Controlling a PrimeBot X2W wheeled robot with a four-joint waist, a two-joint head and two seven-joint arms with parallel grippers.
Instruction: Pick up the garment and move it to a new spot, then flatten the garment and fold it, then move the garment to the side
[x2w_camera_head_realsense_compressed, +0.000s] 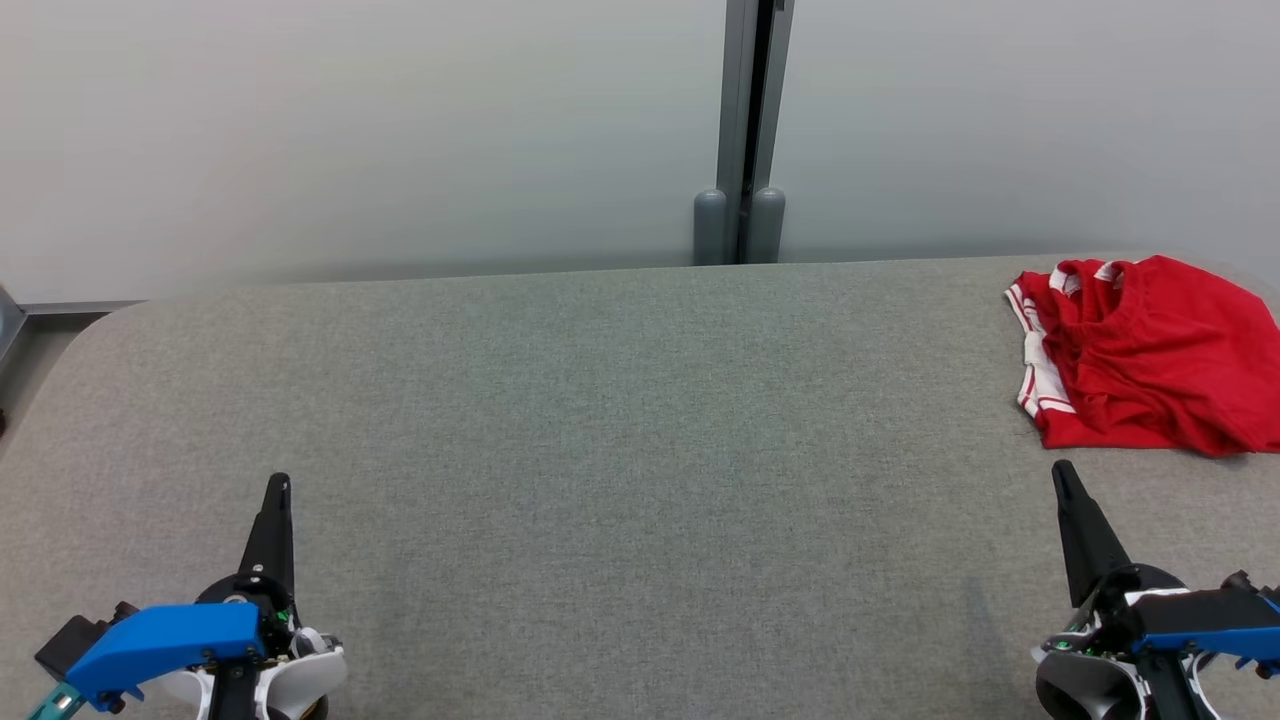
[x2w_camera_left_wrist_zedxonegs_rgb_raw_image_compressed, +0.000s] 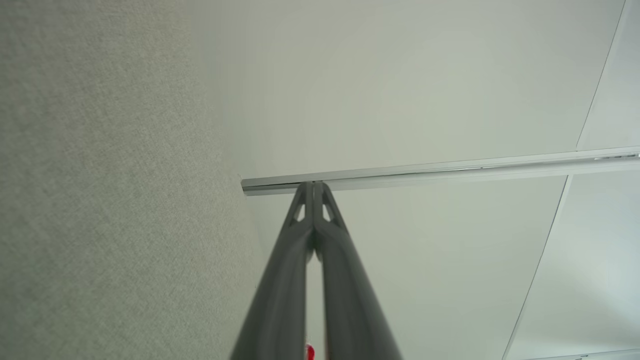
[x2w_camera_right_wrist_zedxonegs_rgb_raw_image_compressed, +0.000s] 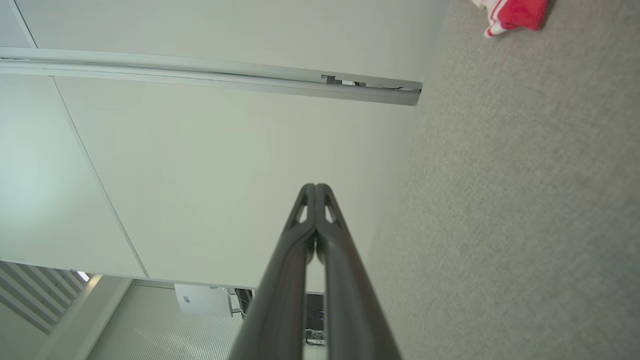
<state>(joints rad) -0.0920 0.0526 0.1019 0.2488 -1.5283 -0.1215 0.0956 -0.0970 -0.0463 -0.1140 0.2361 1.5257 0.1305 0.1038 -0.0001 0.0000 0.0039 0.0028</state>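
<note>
**Both grippers closed and empty, red garment lying at the table's far right**

Head view: the garment (x2w_camera_head_realsense_compressed: 1150, 350), red with white-striped trim, lies in a rumpled heap on the grey fabric-covered table (x2w_camera_head_realsense_compressed: 640, 450), at the far right near the back edge, and the frame's right border cuts it off. The left gripper (x2w_camera_head_realsense_compressed: 278, 485) sits at the lower left with its dark fingers pressed together into one point, clenched on nothing and well apart from the garment. The right gripper (x2w_camera_head_realsense_compressed: 1062, 470) sits at the lower right, likewise clenched and empty. Its tip is near the garment's front edge but not touching it. Behind the table stands a pale wall (x2w_camera_head_realsense_compressed: 350, 130) with a grey post (x2w_camera_head_realsense_compressed: 745, 130) running up it.

Left wrist view: the left gripper (x2w_camera_left_wrist_zedxonegs_rgb_raw_image_compressed: 314, 186) has both fingers meeting at the tips, with nothing between them. The table (x2w_camera_left_wrist_zedxonegs_rgb_raw_image_compressed: 100, 200) fills the left side, and a metal rail (x2w_camera_left_wrist_zedxonegs_rgb_raw_image_compressed: 450, 170) crosses the wall. A small red speck shows between the fingers at the bottom edge.

Right wrist view: the right gripper (x2w_camera_right_wrist_zedxonegs_rgb_raw_image_compressed: 315, 187) is closed tip to tip and holds nothing. The table (x2w_camera_right_wrist_zedxonegs_rgb_raw_image_compressed: 525, 200) runs along the right side, and a corner of the garment (x2w_camera_right_wrist_zedxonegs_rgb_raw_image_compressed: 515, 12) lies on it at the top right, well clear of the fingers.
</note>
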